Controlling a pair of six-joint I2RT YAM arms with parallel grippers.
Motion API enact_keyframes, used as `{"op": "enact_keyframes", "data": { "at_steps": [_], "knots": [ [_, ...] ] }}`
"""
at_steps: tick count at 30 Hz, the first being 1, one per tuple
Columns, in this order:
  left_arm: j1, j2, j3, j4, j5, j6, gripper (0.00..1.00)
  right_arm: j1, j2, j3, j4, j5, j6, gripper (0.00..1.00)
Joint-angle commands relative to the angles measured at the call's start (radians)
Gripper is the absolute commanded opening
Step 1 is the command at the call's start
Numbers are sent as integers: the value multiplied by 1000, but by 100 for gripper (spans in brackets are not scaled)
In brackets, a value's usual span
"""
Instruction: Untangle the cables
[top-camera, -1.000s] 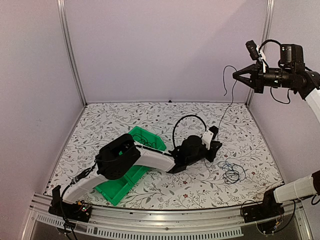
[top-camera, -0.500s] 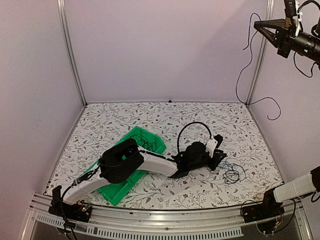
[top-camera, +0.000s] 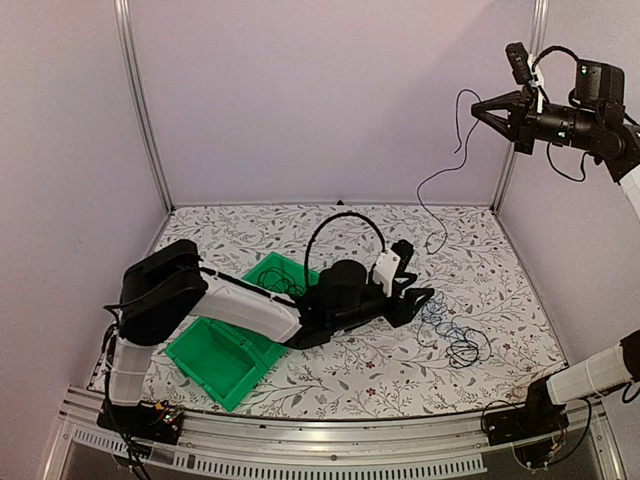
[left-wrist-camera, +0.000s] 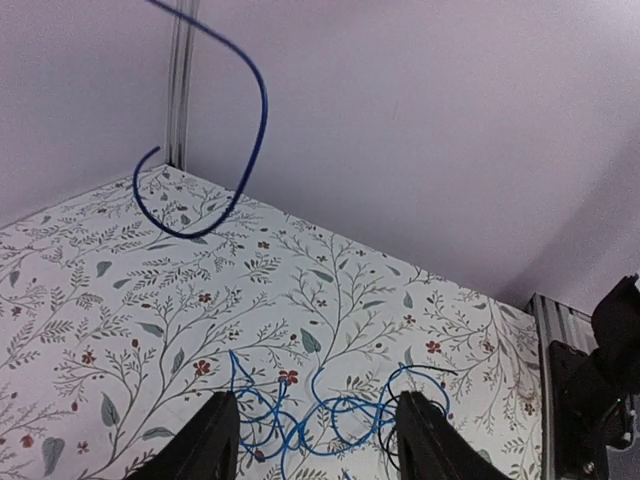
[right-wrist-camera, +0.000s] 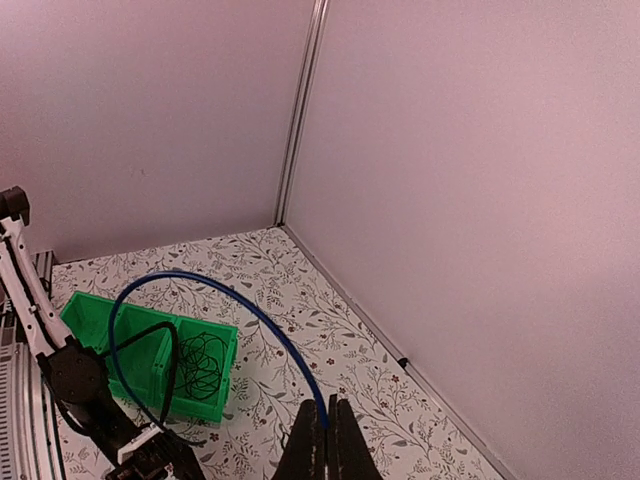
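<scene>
My right gripper (top-camera: 479, 108) (right-wrist-camera: 326, 442) hangs high at the back right, shut on one blue cable (right-wrist-camera: 222, 297). That cable (top-camera: 447, 170) dangles from it in a curve, its free end just over the back of the table; it also shows in the left wrist view (left-wrist-camera: 258, 120). A tangle of blue and black cables (top-camera: 456, 338) (left-wrist-camera: 322, 418) lies on the table at the right. My left gripper (top-camera: 417, 276) (left-wrist-camera: 318, 442) is low beside this tangle, open, with nothing held between its fingers (left-wrist-camera: 214, 442).
A green bin (top-camera: 212, 360) (right-wrist-camera: 150, 348) sits at the left under the left arm, with a coil of black cables (top-camera: 279, 279) (right-wrist-camera: 205, 366) in its far compartment. Walls and metal posts (top-camera: 510, 150) close in the table at the back and sides.
The left gripper has opened and drawn back to the left. The cable's lower end, earlier down at that gripper, now swings free. The right gripper rose, then came lower.
</scene>
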Motion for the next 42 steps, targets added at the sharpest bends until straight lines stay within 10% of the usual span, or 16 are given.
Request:
{"op": "enact_keyframes", "data": {
  "at_steps": [1,8,15,24,42],
  "knots": [
    [-10,-150,-105,9,-107,-12,55,4,-2,-50,62,-4,-6,0],
    [7,-294,-84,-536,-346,-81,55,54,47,-97,79,-14,-29,0],
    [61,-561,-256,-696,-464,-97,58,194,112,-75,111,34,-35,0],
    [385,-774,-249,-1032,-177,-249,65,402,300,71,94,100,-41,0],
    [885,-853,-346,-1041,-271,68,71,736,712,440,79,203,-76,0]
  ]
}}
